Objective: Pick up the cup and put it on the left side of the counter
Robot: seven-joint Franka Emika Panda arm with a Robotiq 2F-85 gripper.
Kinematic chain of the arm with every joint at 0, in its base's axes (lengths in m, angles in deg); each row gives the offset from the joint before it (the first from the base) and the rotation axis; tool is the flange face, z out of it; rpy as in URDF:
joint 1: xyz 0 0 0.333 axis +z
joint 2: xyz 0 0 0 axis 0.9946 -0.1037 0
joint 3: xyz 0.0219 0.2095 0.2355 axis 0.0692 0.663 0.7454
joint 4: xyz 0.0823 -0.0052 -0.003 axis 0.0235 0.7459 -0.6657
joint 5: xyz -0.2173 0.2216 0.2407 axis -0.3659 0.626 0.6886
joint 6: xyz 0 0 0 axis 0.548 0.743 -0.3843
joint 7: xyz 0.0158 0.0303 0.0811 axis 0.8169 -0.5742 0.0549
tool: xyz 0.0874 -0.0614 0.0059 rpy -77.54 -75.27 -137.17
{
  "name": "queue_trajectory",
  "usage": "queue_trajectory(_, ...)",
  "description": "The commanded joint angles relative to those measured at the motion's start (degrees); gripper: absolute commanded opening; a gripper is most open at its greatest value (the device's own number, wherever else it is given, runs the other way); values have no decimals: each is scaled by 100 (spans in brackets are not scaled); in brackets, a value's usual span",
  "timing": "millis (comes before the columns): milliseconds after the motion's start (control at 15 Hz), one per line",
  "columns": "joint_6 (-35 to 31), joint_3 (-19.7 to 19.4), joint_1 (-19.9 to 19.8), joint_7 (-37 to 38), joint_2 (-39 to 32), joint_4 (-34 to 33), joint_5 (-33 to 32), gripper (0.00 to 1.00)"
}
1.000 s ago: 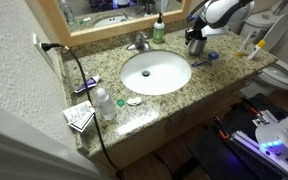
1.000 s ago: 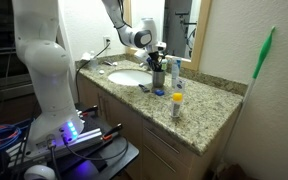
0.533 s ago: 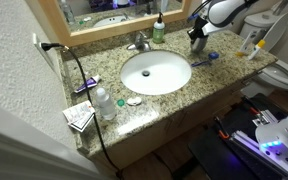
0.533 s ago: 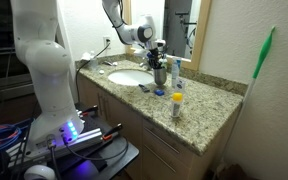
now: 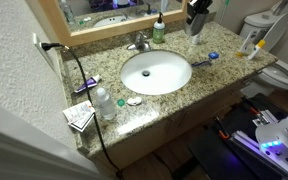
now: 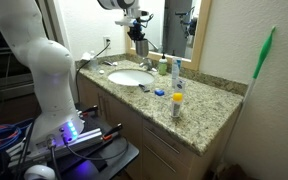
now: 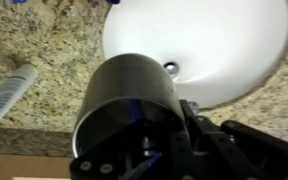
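Note:
The cup (image 7: 127, 103), a dull grey cylinder, fills the wrist view, clamped in my gripper (image 7: 176, 140). In both exterior views my gripper (image 5: 195, 10) (image 6: 137, 28) holds the cup (image 5: 194, 24) (image 6: 140, 46) in the air, well above the counter (image 5: 219, 50) (image 6: 209, 115). It hangs near the back edge, beside the faucet (image 5: 138, 43). In the wrist view the white basin (image 7: 209, 40) lies below the cup, with speckled granite (image 7: 44, 55) around it.
A green soap bottle (image 5: 159, 30) stands by the mirror. A clear white-capped bottle (image 5: 104, 103), a small box (image 5: 79, 117) and a black cord (image 5: 77, 68) are at one end of the counter. A blue toothbrush (image 5: 206, 60) lies by the basin. A toilet (image 5: 284, 72) stands beyond.
My gripper has risen with the cup, lifting it off the counter. It has moved toward the faucet and over the basin.

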Motion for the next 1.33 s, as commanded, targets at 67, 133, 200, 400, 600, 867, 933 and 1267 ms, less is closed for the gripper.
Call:
queue_trajectory(67,355,63,-34,-405,428,45,387,8)
queue_trajectory(133,385,41,-31,-462,531,94,419,2)
queue_trajectory(200,409,141,103,-576,391,43,434,2)
queue_trajectory(400,417,602,612,-753,34,-154,697,2)
queue_trajectory(600,238,976,996,-873,-579,-607,1043,2)
queue_trajectory(867,271,1085,903,-515,-272,-260,815,2)
queue_trajectory(933,329,1111,846,-314,-202,-186,592,2)
queue_trajectory(1267,68,1635,996,462,-1460,-1363,-807,2)
